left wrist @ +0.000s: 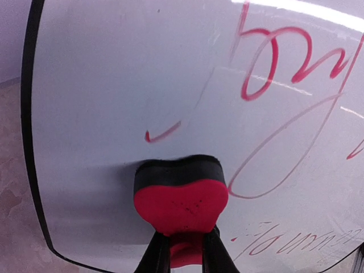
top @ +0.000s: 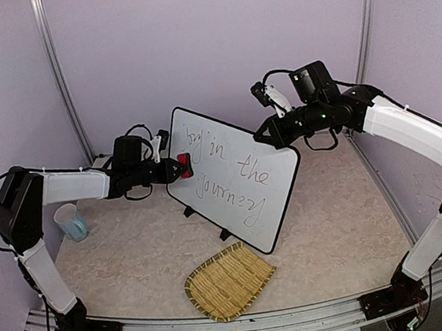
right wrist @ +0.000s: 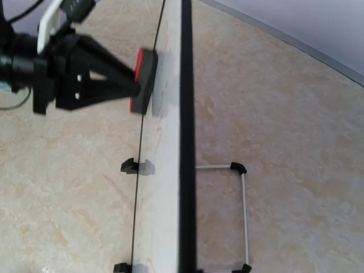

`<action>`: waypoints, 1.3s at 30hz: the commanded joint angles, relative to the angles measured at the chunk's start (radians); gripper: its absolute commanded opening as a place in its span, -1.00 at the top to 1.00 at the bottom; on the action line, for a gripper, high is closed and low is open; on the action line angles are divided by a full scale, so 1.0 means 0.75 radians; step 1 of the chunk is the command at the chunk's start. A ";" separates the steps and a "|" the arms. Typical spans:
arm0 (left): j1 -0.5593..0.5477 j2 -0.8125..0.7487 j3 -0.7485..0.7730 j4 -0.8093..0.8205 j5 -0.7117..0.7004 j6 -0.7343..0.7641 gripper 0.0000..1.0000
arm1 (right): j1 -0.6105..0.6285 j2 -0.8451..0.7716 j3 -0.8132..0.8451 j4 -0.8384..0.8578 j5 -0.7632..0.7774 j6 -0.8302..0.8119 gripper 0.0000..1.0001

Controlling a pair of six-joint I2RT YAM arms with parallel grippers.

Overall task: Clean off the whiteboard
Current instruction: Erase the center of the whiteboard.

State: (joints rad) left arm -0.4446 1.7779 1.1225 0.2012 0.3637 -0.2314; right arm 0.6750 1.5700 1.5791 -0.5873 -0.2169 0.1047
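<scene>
Large white rectangular whiteboard with thin black rim (top: 235, 188) stands upright on small black feet at the middle of the beige mottled tabletop (top: 128, 258), set at an angle; red marker handwriting reads roughly "joy in the journey" over several slanted lines; one short red stroke sits just above the eraser.

Red foam eraser with black felt face (left wrist: 181, 193) pressed flat on the board near its lower left corner; left pincer (left wrist: 182, 253) clenched on the eraser's red back.

Right pincer (top: 268, 135) at the board's top edge, toward the right corner; cannot tell whether it grips the rim; thin wire prop (right wrist: 244, 210) behind the board.

Oval woven straw mat (top: 229, 281) lies flat near the board's front; pale blue cup (top: 70, 222) well apart, far left.
</scene>
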 commanded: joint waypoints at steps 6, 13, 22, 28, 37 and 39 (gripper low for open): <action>-0.016 -0.045 -0.034 0.041 -0.019 -0.020 0.75 | 0.044 0.024 0.044 -0.115 -0.113 -0.127 1.00; -0.018 -0.084 0.053 0.014 -0.029 -0.004 0.75 | 0.045 0.021 0.026 -0.115 -0.167 -0.129 1.00; -0.022 -0.143 0.049 -0.006 -0.065 0.009 0.75 | 0.047 0.044 0.061 -0.157 -0.269 -0.116 1.00; -0.026 -0.175 0.025 0.005 -0.080 0.007 0.75 | 0.051 0.050 0.080 -0.213 -0.244 -0.111 0.95; -0.028 -0.207 0.016 0.005 -0.088 0.002 0.75 | 0.072 0.069 0.117 -0.265 -0.249 -0.120 0.77; -0.029 -0.216 0.013 0.007 -0.091 0.004 0.75 | 0.080 0.080 0.121 -0.272 -0.251 -0.123 0.75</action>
State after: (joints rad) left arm -0.4576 1.6547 1.1217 0.1711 0.3073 -0.2375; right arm 0.6941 1.5959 1.6577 -0.6857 -0.3161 0.0509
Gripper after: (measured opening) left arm 0.143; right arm 0.121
